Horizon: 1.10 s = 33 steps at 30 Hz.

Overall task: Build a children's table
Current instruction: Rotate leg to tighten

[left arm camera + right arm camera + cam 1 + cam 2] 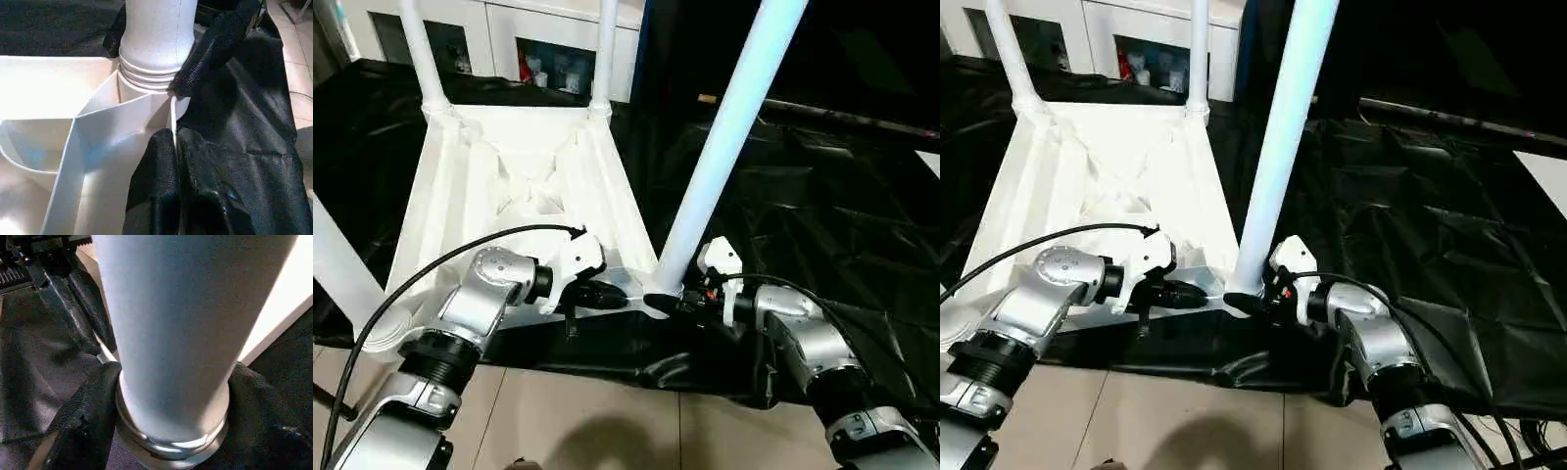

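Centre-left of the head view: white tabletop (524, 186) lies upside down on the black-draped worktop (822, 225), ribbed underside up, near edge at the worktop's front edge.

Legs: two stand in the far corner sockets, upper left of frame — far left leg (423, 54) and far right leg (604, 54). A third, the near right leg (729, 137), rises from the near right corner socket (146, 81) and leans toward the upper right. A fourth white leg (335, 259) shows at the left frame edge; its seating at the near left corner cannot be made out.

Left hand (597, 294): fingers closed narrow, pinched on the thin near rim of the tabletop just beside the near right socket; left wrist view shows the rim (173, 122) between the two black fingers.

Right hand (677, 299): black fingers set around the base of the near right leg, one each side just above the socket collar. Whether they press the leg or stand slightly off, cannot tell.

Progress, as judged: late stage. Two legs appear seated. The near right leg is in its socket and looks seated too. Left: confirm that leg and the fourth, turn the table upright.
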Tool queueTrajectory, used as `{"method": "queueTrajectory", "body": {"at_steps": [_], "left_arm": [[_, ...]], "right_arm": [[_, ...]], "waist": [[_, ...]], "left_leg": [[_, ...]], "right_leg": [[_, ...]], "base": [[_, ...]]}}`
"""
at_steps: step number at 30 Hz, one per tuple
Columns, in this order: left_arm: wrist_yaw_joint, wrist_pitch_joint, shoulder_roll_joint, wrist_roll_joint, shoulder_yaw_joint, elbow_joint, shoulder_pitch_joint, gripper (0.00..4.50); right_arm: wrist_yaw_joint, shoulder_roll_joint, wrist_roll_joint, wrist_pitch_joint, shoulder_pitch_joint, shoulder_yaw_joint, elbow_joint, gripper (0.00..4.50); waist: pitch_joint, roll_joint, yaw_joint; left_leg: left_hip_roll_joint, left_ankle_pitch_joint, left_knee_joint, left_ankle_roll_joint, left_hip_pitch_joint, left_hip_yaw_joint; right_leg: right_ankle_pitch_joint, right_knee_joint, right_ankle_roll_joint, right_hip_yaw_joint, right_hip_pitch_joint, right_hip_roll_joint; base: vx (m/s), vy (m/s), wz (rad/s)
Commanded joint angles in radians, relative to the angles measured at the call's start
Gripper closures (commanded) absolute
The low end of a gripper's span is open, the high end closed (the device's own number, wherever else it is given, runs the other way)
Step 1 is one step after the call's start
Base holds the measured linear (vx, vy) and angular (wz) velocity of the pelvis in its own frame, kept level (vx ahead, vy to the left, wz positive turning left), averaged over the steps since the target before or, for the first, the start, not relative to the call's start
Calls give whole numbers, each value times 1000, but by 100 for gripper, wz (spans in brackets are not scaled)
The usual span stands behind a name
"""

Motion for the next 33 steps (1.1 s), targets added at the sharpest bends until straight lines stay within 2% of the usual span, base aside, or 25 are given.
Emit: {"method": "queueTrajectory", "body": {"at_steps": [1,3,7,8,9,11,13,15,17,19,21,22,23,24,26,29,31,33], "left_arm": [[-20,4,-30,-50,-6,-8,25,450],[51,6,-57,-22,-6,28,9,450],[133,0,-93,12,-8,71,-12,450],[168,-2,-114,27,-13,90,-25,450],[264,-1,-176,63,-24,151,-65,450],[312,-2,-207,81,-31,180,-85,450],[356,1,-238,95,-38,205,-103,450],[432,6,-290,114,-45,236,-130,450],[464,5,-316,126,-51,251,-140,450],[472,-11,-325,138,-55,262,-145,450],[472,-37,-334,149,-57,280,-148,450],[467,-44,-332,148,-57,278,-145,450],[446,-52,-322,141,-58,268,-138,450],[424,-63,-311,135,-58,257,-131,450],[385,-72,-294,122,-55,244,-122,450],[283,-87,-246,90,-51,199,-95,450],[227,-100,-215,76,-52,173,-80,450],[156,-93,-177,53,-45,136,-60,450]], "right_arm": [[-6,-2,12,11,12,-21,-17,173],[-73,25,13,20,9,-41,1,174],[-164,61,11,22,2,-65,24,175],[-220,84,12,33,-4,-80,33,175],[-355,144,12,51,-17,-107,46,175],[-420,173,4,48,-25,-116,55,175],[-486,201,-7,51,-32,-121,65,175],[-589,241,-50,41,-44,-113,84,175],[-605,268,-50,38,-49,-112,91,175],[-587,273,-57,26,-46,-101,83,175],[-577,278,-55,9,-42,-102,71,175],[-556,278,-36,12,-39,-109,62,140],[-513,273,-4,22,-34,-121,44,140],[-473,262,16,27,-30,-124,28,106],[-435,240,22,21,-26,-121,9,103],[-343,167,19,38,-17,-106,-22,63],[-285,129,29,54,-14,-104,-32,60],[-215,79,20,57,-7,-90,-37,60]], "waist": [[-52,-2,-1],[-52,-3,-1],[-48,-3,-2],[-49,-3,-3],[-48,2,-2],[-49,-1,-4],[-51,0,-4],[-53,3,-3],[-53,3,-2],[-54,6,-1],[-53,3,0],[-53,4,2],[-53,4,2],[-53,3,4],[-53,3,4],[-53,2,3],[-52,3,3],[-49,0,3]], "left_leg": [[8,-173,-55,42,3,11],[7,-172,-55,43,3,11],[7,-221,-59,17,5,9],[7,-228,-59,12,3,8],[6,-230,-59,9,7,9],[6,-240,-61,-11,7,5],[5,-244,-60,-10,7,6],[4,-223,-59,-6,5,6],[3,-214,-58,-4,5,6],[3,-217,-58,7,4,6],[3,-217,-57,13,5,7],[4,-222,-58,16,7,7],[4,-226,-57,19,7,8],[4,-227,-58,22,6,7],[5,-220,-58,29,2,6],[5,-206,-57,37,0,6],[7,-218,-58,42,2,6],[8,-221,-58,42,2,7]], "right_leg": [[-156,-62,-194,32,46,-48],[-154,-62,-194,32,46,-48],[-252,-73,-170,32,42,-51],[-277,-75,-158,33,43,-52],[-285,-78,-151,35,37,-51],[-314,-79,-139,33,38,-52],[-302,-81,-135,34,38,-51],[-256,-76,-136,33,39,-49],[-227,-74,-141,34,41,-49],[-209,-74,-144,33,43,-48],[-200,-75,-145,33,42,-47],[-201,-75,-148,33,41,-48],[-202,-76,-149,33,42,-49],[-202,-76,-152,33,43,-49],[-192,-74,-154,32,47,-50],[-174,-72,-167,31,50,-49],[-196,-74,-173,31,48,-51],[-214,-76,-172,32,46,-52]], "base": [[0,0,0],[0,0,0],[0,0,0],[0,0,0],[0,0,0],[0,0,0],[0,0,0],[0,0,0],[0,0,0],[0,0,0],[0,0,0],[0,0,0],[0,0,0],[0,0,0],[0,0,0],[0,0,0],[0,0,0],[0,0,0]]}}
